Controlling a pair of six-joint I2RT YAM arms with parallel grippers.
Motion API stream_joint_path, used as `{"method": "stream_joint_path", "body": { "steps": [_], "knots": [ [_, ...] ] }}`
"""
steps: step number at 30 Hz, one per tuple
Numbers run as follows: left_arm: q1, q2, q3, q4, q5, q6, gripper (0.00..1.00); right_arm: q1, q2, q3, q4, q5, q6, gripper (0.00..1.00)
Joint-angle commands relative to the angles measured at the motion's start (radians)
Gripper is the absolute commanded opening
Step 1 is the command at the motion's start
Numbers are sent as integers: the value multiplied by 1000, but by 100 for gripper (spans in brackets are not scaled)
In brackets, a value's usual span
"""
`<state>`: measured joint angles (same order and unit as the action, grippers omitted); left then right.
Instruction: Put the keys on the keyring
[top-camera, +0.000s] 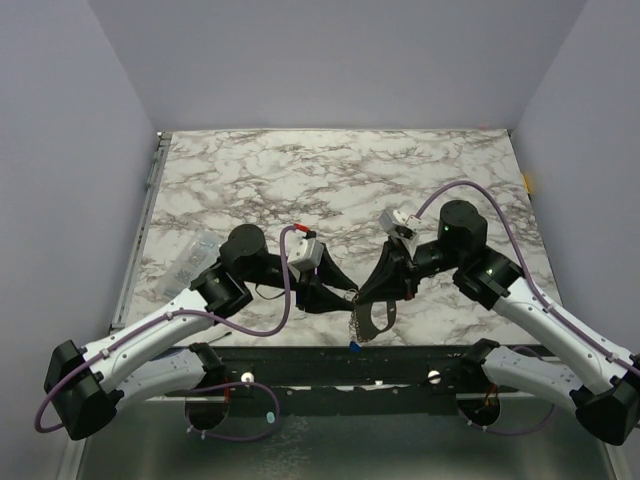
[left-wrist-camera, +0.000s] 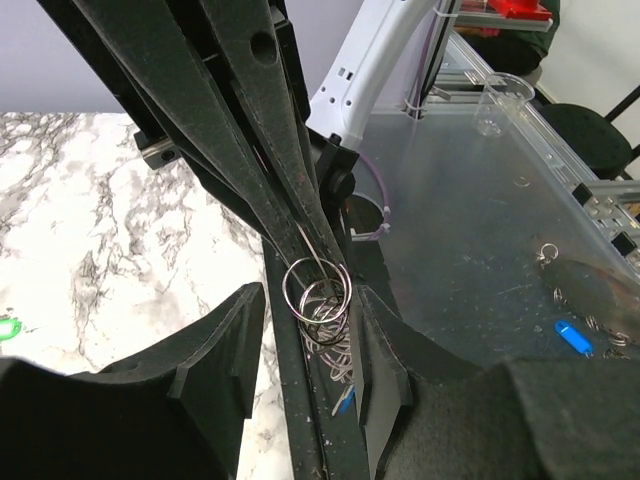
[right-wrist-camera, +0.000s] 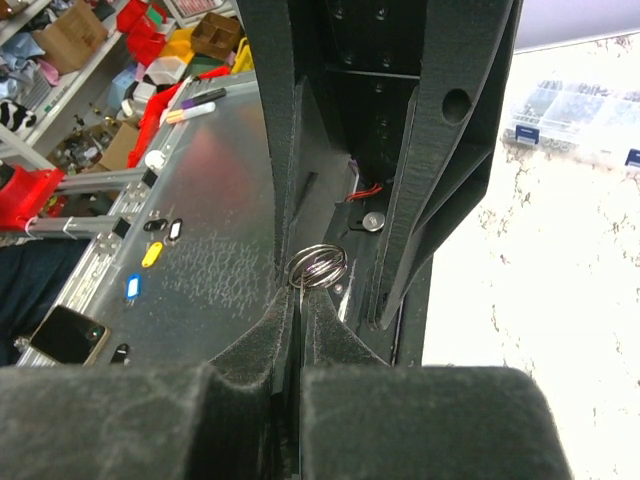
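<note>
Right gripper (right-wrist-camera: 300, 305), fingers pressed together, pinches the keyring (right-wrist-camera: 317, 267) — a cluster of silvery wire loops — over the near edge of the marble surface (top-camera: 300, 170). Left gripper (left-wrist-camera: 310, 318) stands spread either side of the loops; a blue key (top-camera: 354, 346) shows just below the beaded chain (top-camera: 360, 322).

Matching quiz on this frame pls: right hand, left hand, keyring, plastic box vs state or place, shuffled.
Things:
1 right hand
2 left hand
3 keyring
4 plastic box

States or places:
A lying on the marble beside the left arm
B jaws apart
C jaws shut
D silver, clamped

Pairs: 1-C, 2-B, 3-D, 4-A
</note>
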<state>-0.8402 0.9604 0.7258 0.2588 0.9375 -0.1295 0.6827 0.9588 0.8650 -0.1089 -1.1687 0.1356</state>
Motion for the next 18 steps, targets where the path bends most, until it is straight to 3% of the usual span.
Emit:
{"method": "stream_joint_path", "body": {
  "steps": [1, 8, 18],
  "knots": [
    [-4, -22, 10, 34, -4, 13, 44, 15, 4, 29, -42, 16, -22, 1],
    [-4, -47, -6, 31, -46, 38, 44, 21, 8, 38, -60, 19, -31, 0],
    [-5, -18, -15, 24, 0, 28, 44, 26, 4, 49, -51, 16, -31, 1]
  ]
}}
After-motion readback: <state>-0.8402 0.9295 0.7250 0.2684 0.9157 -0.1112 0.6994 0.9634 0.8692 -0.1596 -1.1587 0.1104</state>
